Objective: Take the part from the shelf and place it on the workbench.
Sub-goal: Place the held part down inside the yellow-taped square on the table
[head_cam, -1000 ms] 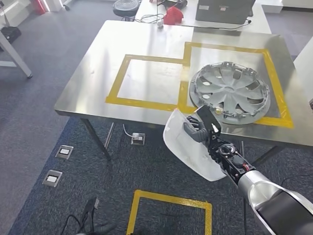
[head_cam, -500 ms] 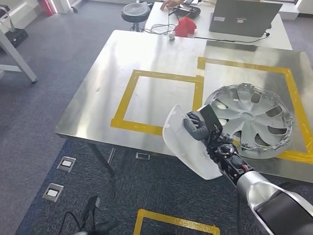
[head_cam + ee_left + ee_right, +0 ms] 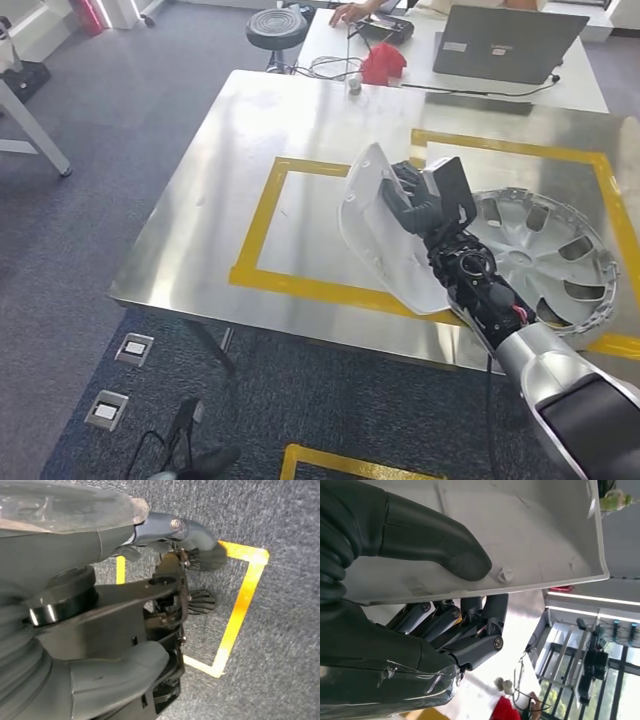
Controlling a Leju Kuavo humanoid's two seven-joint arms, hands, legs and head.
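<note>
white curved plastic part (image 3: 377,235), slightly translucent

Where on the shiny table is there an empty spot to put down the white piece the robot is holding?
The left yellow tape square borders bare metal, and the white part in the right hand already hangs over its right side. The table's left and far strips are bare too. The right square is crowded by the hubcap.
</note>
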